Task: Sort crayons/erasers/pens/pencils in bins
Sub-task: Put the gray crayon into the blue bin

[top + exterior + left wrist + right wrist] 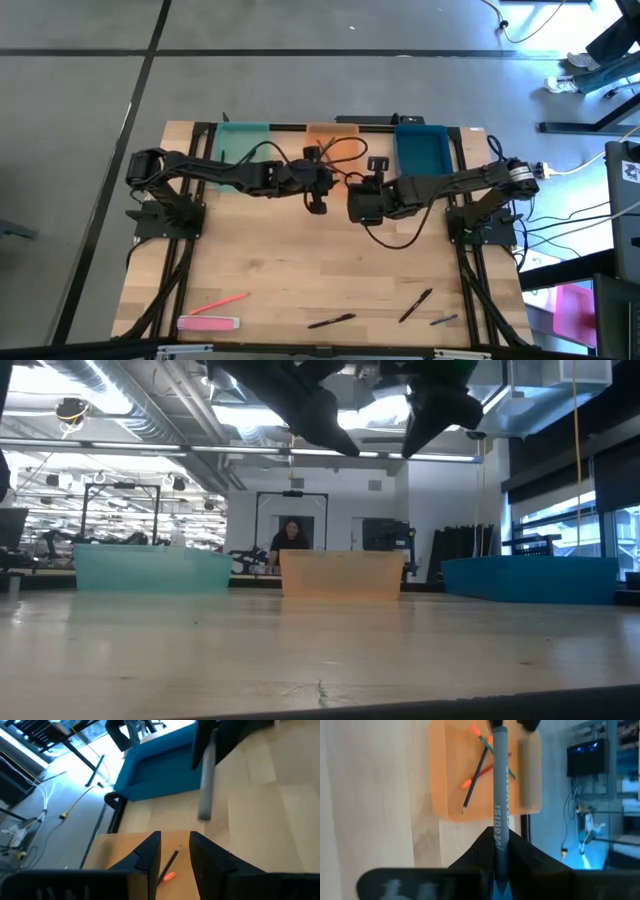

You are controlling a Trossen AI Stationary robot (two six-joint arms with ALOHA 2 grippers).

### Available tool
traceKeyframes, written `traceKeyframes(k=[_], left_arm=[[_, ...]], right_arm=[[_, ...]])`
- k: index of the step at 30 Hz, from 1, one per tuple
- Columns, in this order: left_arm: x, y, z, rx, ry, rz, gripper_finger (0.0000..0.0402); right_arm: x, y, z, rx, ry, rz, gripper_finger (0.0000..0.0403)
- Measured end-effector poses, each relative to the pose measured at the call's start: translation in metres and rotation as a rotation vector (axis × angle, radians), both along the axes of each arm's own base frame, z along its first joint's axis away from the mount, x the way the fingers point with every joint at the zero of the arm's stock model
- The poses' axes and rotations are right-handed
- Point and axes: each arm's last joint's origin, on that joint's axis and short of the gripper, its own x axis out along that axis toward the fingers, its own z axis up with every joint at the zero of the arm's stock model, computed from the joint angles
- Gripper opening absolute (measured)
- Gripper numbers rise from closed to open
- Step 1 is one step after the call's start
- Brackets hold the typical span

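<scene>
— Since the grey stick [500, 785] is clamped lengthwise between the fingers of the right gripper [496, 855], with most of its length jutting out ahead, where do we let it go?

— It hangs in the air near the orange bin [450, 770], tip aimed at that tray. The pencils [475, 777] already lie crossed in there. If ours is a pen, we judge it belongs elsewhere, perhaps in the blue bin [420, 150] just beside.

— We cannot tell pen from pencil by the printed barrel alone.

— Then we check before opening. Either way, we bring the whole stick over the tray floor and low, so that neither end bridges the rim.

— And the left gripper [175, 845]?

— It hovers over the orange bin with fingers apart, holding nothing, close to our stick. We keep the two arms from crossing.

— Afterwards?

— The eraser [208, 323] and the pens [332, 321] wait at the table's near edge.
</scene>
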Motion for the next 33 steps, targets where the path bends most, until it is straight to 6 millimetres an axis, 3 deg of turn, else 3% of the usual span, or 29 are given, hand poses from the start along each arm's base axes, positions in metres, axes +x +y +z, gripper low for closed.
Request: traceKeyframes(k=[8, 17, 27, 33], left_arm=[[-0.009, -0.001, 0.006, -0.009, 0.030, 0.002, 0.0094], [-0.013, -0.011, 0.003, -0.024, 0.080, -0.017, 0.0094], [-0.016, -0.042, 0.005, 0.015, 0.096, -0.058, 0.0094], [-0.027, -0.059, 0.019, 0.040, 0.060, -0.073, 0.0094]], right_arm=[[-0.024, -0.008, 0.016, 0.039, -0.043, -0.137, 0.0033], [-0.058, -0.032, 0.036, 0.081, -0.133, -0.386, 0.0033], [-0.102, -0.065, -0.006, 0.191, -0.268, -0.691, 0.0033], [-0.125, -0.088, -0.039, 0.285, -0.361, -0.965, 0.0034]])
